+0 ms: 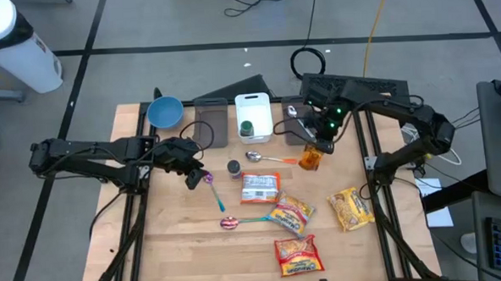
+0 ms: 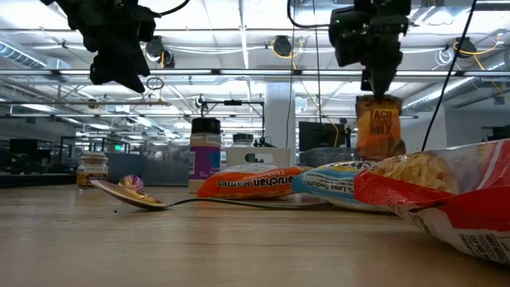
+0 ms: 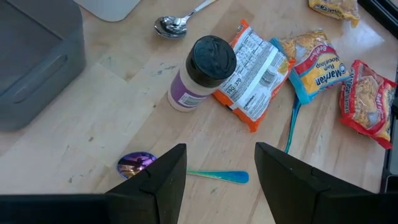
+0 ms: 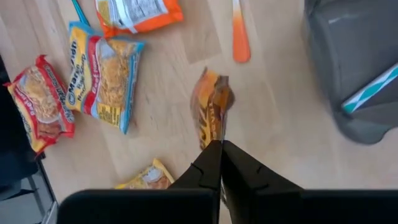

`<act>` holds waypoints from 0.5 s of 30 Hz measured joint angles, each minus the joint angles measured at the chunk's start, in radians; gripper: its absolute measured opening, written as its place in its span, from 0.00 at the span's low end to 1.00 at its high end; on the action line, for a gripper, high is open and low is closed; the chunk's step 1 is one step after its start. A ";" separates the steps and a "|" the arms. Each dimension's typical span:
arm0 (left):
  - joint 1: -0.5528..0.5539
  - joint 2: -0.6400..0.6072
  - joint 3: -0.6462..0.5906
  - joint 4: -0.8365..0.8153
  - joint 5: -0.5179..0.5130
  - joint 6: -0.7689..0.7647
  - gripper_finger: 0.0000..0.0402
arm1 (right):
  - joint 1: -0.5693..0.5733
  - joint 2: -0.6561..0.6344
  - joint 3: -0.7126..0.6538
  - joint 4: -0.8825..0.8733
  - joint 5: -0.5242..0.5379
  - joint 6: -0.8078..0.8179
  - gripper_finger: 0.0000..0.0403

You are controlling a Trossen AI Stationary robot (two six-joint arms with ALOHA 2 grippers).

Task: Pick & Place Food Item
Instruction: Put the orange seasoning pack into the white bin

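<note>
Pale wood-grain tabletop (image 1: 178, 237) under right tool (image 1: 321, 144) pinching crinkly, seemingly foil taco-mix packet (image 1: 311, 158); left tool (image 1: 194, 174) apart.

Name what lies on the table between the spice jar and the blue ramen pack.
In the high view, the orange ramen pack lies between the spice jar and the blue ramen pack.

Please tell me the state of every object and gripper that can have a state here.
right gripper: shut on taco mix packet, above the table
taco mix packet: lifted, hanging upright
left gripper: open, empty, over purple spoon
spice jar: lid on, upright
ramen packets: lying flat, unopened
blue bowl: upright
</note>
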 joint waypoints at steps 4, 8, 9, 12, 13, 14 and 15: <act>0.000 0.000 0.000 0.000 0.000 0.000 0.50 | 0.001 0.049 0.084 -0.047 0.000 -0.019 0.00; 0.000 0.000 0.000 0.014 0.001 0.003 0.50 | 0.019 0.089 0.163 -0.082 0.004 -0.043 0.00; 0.000 0.000 0.000 0.018 0.002 0.005 0.50 | 0.027 0.096 0.180 -0.087 0.005 -0.046 0.00; 0.005 0.000 0.000 0.048 0.028 0.009 0.50 | 0.049 0.106 0.222 -0.086 0.005 -0.057 0.00; 0.011 0.000 0.000 0.062 0.047 0.010 0.50 | 0.057 0.106 0.233 -0.085 0.005 -0.061 0.00; 0.017 0.000 0.000 0.076 0.067 0.013 0.50 | 0.066 0.105 0.243 -0.082 0.005 -0.062 0.00; 0.026 0.000 0.000 0.090 0.088 0.018 0.50 | 0.073 0.104 0.252 -0.078 0.005 -0.062 0.00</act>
